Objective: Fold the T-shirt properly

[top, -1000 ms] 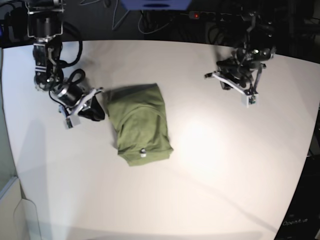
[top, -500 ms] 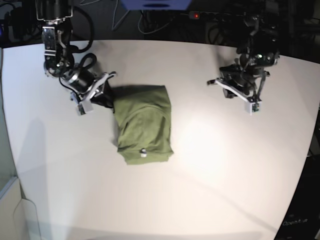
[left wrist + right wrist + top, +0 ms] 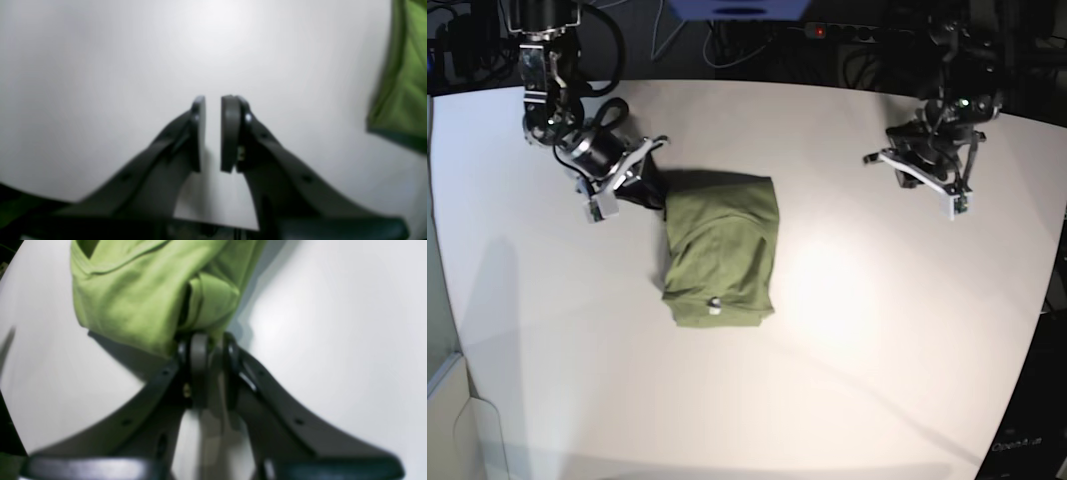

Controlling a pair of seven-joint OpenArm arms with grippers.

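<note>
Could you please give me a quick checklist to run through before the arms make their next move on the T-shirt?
1. Right gripper gripping the T-shirt edge: ok, jaws nearly closed with cloth at the tips.
2. Left gripper free of cloth: ok, jaws nearly closed on nothing, over bare table.
3. Shirt folded into a compact rectangle: ok, lightly wrinkled.
4. White tag showing at the near edge: ok.
5. How many layers the right gripper holds: cannot tell.

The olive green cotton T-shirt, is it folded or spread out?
Folded: the olive green cotton T-shirt lies as a compact rectangle, no sleeves showing.
</note>
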